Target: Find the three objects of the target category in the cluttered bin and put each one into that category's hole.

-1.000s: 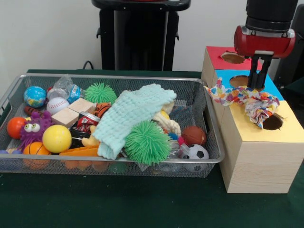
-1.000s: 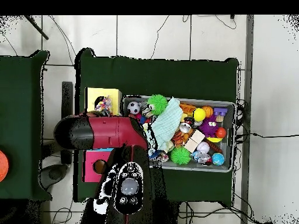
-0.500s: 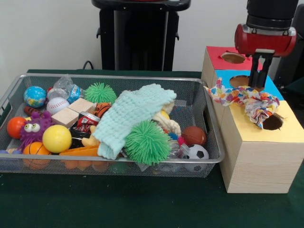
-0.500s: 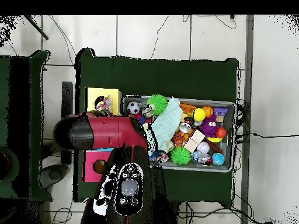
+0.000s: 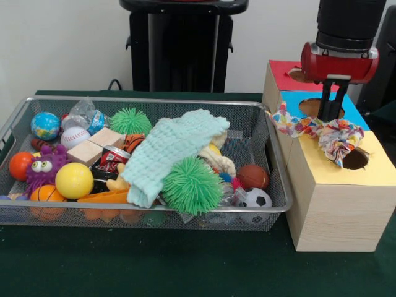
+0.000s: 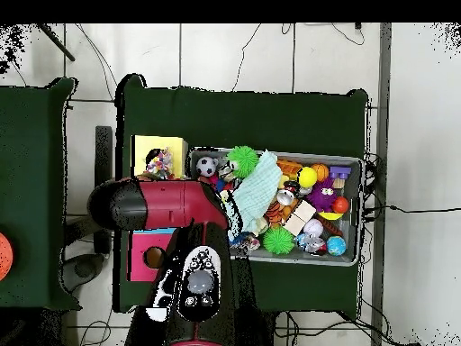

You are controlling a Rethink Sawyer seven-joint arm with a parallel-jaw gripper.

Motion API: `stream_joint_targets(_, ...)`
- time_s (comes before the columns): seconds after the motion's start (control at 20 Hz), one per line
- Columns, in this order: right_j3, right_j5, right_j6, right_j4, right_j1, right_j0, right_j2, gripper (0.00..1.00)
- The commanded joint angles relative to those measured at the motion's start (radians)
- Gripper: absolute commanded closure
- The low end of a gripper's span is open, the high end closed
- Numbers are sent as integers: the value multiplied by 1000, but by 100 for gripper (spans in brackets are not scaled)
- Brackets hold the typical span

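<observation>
Front camera sits close and low across the table, facing the robot. Overhead camera looks straight down from high, robot's base at bottom. Both catch the bin and yellow-topped box.

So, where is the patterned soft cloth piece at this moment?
In the front view the patterned cloth piece lies on the yellow-topped box, right of the bin, draped beside the hole.

I am seeing the patterned cloth pieces lying bunched on the box tops, spilling from the blue top across the yellow one, one end touching the rim of the round hole. The wire bin is sitting just beside the boxes, crowded with toys.
</observation>
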Motion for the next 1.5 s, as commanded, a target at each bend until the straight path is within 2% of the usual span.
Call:
stream_joint_targets(0.05,-24,-31,161,14,46,-17,34,100)
stream_joint_targets(0.3,-38,31,165,11,12,2,7,100)
stream_joint_targets(1.2,-59,24,193,32,14,17,7,100)
stream_joint_targets(1.5,-92,-11,186,37,56,5,23,100)
